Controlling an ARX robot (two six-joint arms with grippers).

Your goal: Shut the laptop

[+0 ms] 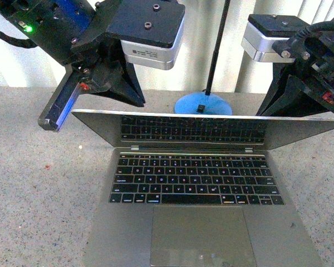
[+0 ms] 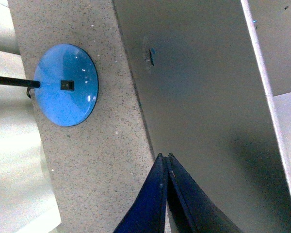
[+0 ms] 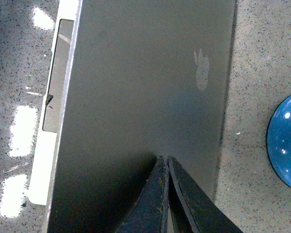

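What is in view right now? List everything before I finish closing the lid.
laptop: one, silver-grey with black keys, middle of the table, lid tilted partly down.
lamp base: one, blue disc with a black pole, on the table behind the laptop.
table: one, speckled grey, under everything.
left gripper: one, dark, fingers together, at the back of the lid.
right gripper: one, dark, fingers together, at the back of the lid.

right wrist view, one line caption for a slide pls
Right gripper, fingers shut, at the silver laptop lid with its apple logo; blue lamp base nearby.
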